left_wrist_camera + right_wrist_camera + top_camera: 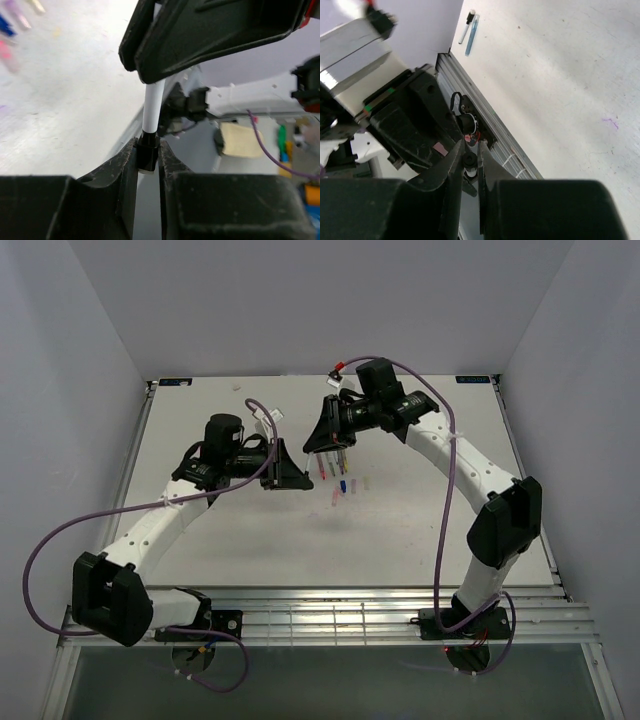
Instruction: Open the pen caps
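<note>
Pen between both grippers (black cap pinched)

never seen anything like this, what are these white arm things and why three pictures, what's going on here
These are two white robot arms bolted at the near edge of a table. The top picture comes from a fixed camera above and behind them. The other two come from small cameras on each wrist, looking along the fingers.

The arms meet over the middle of the table. In the left wrist view, the left end effector is shut on the black cap of a white pen. The right end effector grips the same pen from its other end. This looks set up for pulling the cap off.

Several more coloured pens lie on the table beneath the arms, and two more near the table's edge.
</note>
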